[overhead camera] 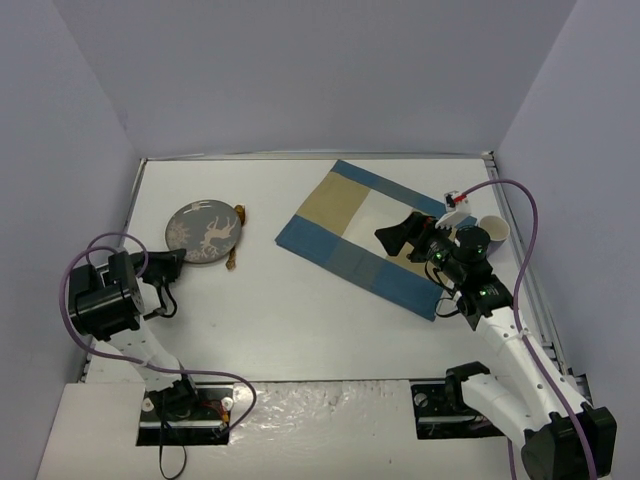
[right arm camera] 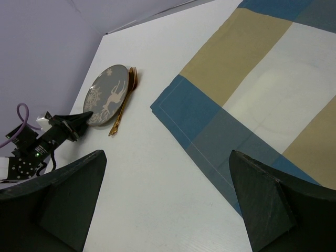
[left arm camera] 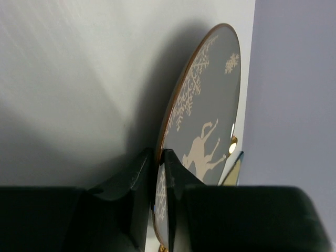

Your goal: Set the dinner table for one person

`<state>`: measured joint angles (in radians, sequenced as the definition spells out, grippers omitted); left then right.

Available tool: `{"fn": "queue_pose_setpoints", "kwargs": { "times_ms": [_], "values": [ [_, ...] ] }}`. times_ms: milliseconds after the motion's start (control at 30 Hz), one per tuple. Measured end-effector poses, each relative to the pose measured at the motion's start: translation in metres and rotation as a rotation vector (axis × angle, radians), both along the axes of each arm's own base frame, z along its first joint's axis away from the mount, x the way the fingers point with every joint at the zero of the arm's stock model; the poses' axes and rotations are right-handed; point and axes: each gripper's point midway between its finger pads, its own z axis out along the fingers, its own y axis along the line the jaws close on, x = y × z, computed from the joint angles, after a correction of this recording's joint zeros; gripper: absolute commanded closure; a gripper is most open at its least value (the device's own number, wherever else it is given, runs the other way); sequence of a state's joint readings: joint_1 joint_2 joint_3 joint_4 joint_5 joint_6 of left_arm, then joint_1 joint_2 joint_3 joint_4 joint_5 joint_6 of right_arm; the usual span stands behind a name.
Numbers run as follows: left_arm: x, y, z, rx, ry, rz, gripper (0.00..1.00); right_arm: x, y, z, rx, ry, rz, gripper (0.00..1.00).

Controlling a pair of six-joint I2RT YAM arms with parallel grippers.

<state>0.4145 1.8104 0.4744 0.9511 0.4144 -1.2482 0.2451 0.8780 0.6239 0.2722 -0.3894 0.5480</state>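
A grey plate with a pale deer and snowflake pattern lies at the left of the white dinner table. My left gripper is shut on its near rim. In the left wrist view the jaws pinch the rim of the plate from both sides, at the gripper's tips, and a shadow lies under the plate. A gold fork lies beside the plate on its right. My right gripper is open and empty above the blue-and-tan placemat.
A white cup stands at the right table edge beside the right arm. The right wrist view shows the placemat, the plate, the fork and bare table between its fingers. Purple walls enclose the table.
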Motion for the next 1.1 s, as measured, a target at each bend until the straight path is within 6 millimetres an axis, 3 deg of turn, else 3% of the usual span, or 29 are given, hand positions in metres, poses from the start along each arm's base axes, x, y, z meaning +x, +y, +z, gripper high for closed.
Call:
{"fn": "queue_pose_setpoints", "kwargs": {
  "times_ms": [300, 667, 833, 1000, 1100],
  "values": [
    [-0.004, -0.005, 0.006, -0.030, -0.009, 0.002, 1.00, 0.000, -0.001, -0.001, -0.003, 0.003, -0.007, 0.00],
    [-0.021, -0.012, 0.047, -0.026, 0.003, -0.004, 1.00, -0.004, -0.003, 0.001, -0.006, -0.002, -0.010, 0.00],
    [-0.021, -0.017, 0.074, -0.025, -0.029, -0.030, 1.00, -0.006, -0.004, 0.003, -0.009, -0.007, -0.015, 0.00],
    [-0.011, -0.027, 0.115, 0.010, -0.077, -0.090, 1.00, -0.009, -0.006, 0.005, -0.013, -0.004, -0.016, 0.00],
    [0.003, -0.057, 0.141, 0.064, -0.107, -0.186, 1.00, -0.010, -0.008, 0.015, -0.015, -0.025, -0.024, 0.00]
  ]
}}
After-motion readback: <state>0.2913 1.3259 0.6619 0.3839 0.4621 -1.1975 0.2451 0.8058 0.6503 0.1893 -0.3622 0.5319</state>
